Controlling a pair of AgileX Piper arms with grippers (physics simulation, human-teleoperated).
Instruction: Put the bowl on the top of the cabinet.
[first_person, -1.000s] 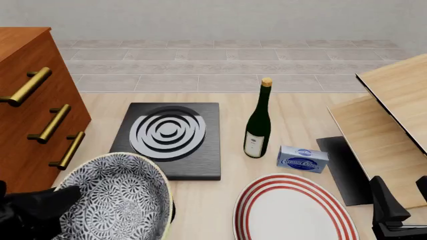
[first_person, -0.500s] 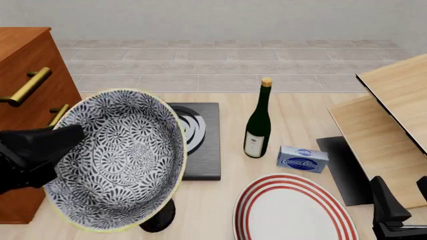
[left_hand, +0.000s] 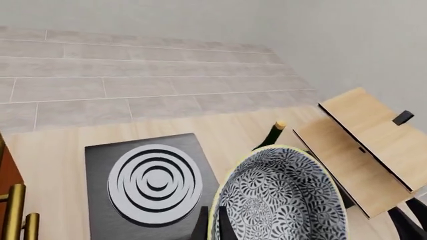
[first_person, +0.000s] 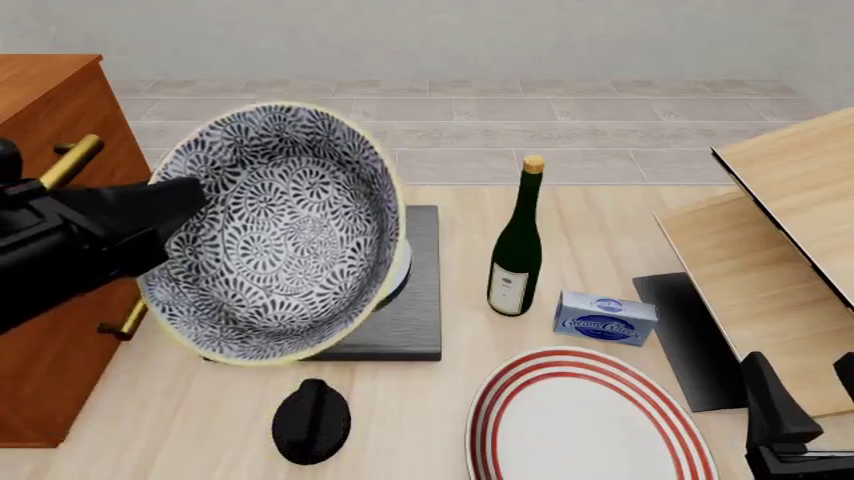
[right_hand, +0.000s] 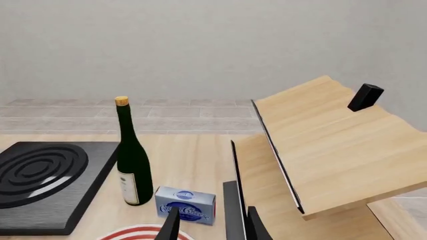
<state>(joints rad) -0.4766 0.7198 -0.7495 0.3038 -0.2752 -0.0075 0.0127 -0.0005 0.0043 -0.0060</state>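
Observation:
The blue-black patterned bowl (first_person: 274, 235) hangs in the air above the table's left part, tilted so that its inside faces the front camera. My left gripper (first_person: 180, 200) is shut on its left rim. In the left wrist view the bowl (left_hand: 280, 200) fills the lower middle, with the fingertips (left_hand: 200, 227) pinching the rim. The reddish-brown cabinet (first_person: 54, 110) stands at the far left, its top about level with the bowl's upper rim. My right gripper (first_person: 807, 400) is open and empty at the front right; in the right wrist view (right_hand: 213, 230) nothing sits between its fingers.
A black hob (first_person: 407, 300) with grey rings lies partly behind the bowl. A dark wine bottle (first_person: 517, 245), a blue box (first_person: 605, 318) and a red-ringed white plate (first_person: 587, 420) are on the table. A small black object (first_person: 311, 420) lies in front. Pale wood boards (first_person: 774, 240) stand at the right.
My left gripper has lifted the bowl from near the table's front left, up and back, so it now hangs in front of the hob beside the cabinet. The right arm has not moved.

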